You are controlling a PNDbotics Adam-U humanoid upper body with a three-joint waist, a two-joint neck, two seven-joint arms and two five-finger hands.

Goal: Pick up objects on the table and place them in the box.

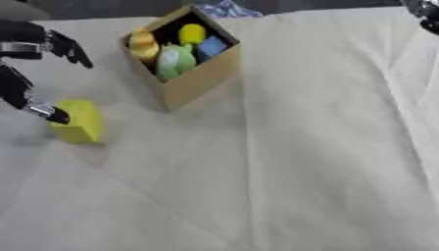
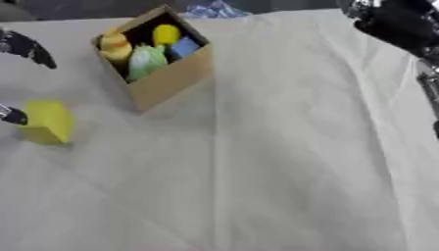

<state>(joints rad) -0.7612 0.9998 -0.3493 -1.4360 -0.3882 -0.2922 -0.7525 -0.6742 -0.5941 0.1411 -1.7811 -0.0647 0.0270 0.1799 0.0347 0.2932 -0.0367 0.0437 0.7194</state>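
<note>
A yellow block (image 1: pixel 82 122) sits on the white cloth at the left. My left hand (image 1: pixel 21 37) comes in from the left edge, open and spread wide. Its lower digit (image 1: pixel 47 112) hovers over the block's upper left side, and its upper fingers (image 1: pixel 75 53) stand apart above the block. The cardboard box (image 1: pixel 197 81) stands askew at the upper middle. It holds a yellow rounded thing (image 1: pixel 191 33), an orange-yellow thing (image 1: pixel 142 45), a green thing (image 1: pixel 176 60) and a blue thing (image 1: pixel 212 47). My right hand (image 2: pixel 396 23) shows as a black and silver mass at the top right corner.
The white cloth (image 1: pixel 300 162) covers the table, with creases running across it. A blue-and-white patterned thing (image 1: pixel 227 9) lies just behind the box. A dark strip runs along the far edge.
</note>
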